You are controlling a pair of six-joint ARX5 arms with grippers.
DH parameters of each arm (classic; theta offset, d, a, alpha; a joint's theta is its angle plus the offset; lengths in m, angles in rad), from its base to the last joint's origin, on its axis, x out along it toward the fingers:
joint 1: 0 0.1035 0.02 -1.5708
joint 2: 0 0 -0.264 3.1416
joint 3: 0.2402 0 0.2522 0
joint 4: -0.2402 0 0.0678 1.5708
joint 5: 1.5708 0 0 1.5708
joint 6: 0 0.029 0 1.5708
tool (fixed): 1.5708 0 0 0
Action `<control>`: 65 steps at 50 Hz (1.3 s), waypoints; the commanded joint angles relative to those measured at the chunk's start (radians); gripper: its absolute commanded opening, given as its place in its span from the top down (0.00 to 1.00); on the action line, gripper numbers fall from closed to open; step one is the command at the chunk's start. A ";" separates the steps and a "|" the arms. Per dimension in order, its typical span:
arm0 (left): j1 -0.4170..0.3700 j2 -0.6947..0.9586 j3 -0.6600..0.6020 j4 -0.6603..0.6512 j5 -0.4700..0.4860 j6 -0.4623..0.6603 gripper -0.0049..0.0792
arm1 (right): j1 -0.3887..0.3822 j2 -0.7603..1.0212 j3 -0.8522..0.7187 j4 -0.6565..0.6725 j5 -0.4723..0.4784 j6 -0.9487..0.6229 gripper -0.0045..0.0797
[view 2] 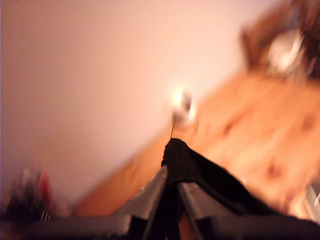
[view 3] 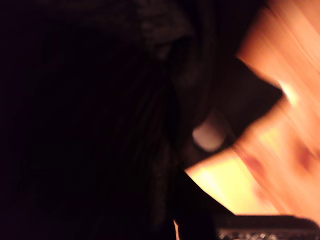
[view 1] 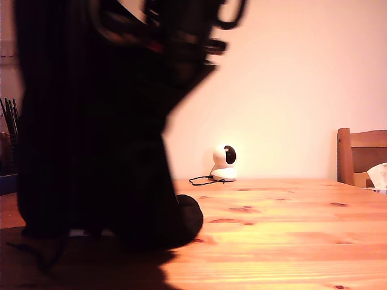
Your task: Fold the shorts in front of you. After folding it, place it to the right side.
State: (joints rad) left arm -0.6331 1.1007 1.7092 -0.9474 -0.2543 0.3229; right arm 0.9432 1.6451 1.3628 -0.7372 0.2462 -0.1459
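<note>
The shorts (view 1: 91, 139) were black and soft. They hung down like a tall dark curtain, so their long way ran up and down. Their top was held high above the wooden table (view 1: 284, 229), and their bottom end sat bunched in a round lump on the table. A thin black string (view 1: 36, 254) trailed from them onto the table, close to the lump. A small pale bit showed at the bottom edge of the cloth, but it was too small to tell what it was. No words or labels could be read anywhere.

The shorts were at the exterior view's left of the white camera (view 1: 225, 163) and nearer to the viewer than it. The white camera stood at the far edge of the table, by the wall, with a thin black cord (view 1: 202, 180) beside it. A wooden chair (view 1: 361, 156) stood well to the exterior view's right of the white camera.

My first gripper (view 2: 170, 187) had its jaws pinched tight on a fold of the black shorts, and the cloth poked out past the tips. My second gripper was hard to make out. Its view was filled with dark cloth and blur, so I could not tell if its jaws were open or closed.
</note>
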 commanded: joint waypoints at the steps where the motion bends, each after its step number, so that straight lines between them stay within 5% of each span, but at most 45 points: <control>1: 0.005 0.006 0.017 0.027 -0.028 0.020 0.97 | -0.018 -0.068 -0.012 -0.021 0.046 -0.019 0.96; 8: 0.005 0.021 0.017 0.031 -0.094 0.036 0.97 | -0.069 -0.147 0.004 -0.073 0.161 -0.050 0.96; 23: 0.005 0.046 0.018 0.126 -0.140 0.048 0.97 | -0.168 -0.219 0.274 -0.147 0.210 -0.134 0.96; 51: 0.002 0.045 0.153 0.163 -0.223 0.097 0.97 | -0.178 -0.217 0.551 -0.282 0.448 -0.261 0.96; 65: 0.002 0.052 0.216 0.121 -0.225 0.096 0.97 | -0.177 -0.217 0.667 -0.320 0.453 -0.273 0.96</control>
State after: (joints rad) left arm -0.6399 1.1542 1.9156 -0.8288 -0.4610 0.4194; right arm 0.7738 1.4326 2.0274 -1.0428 0.6811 -0.4198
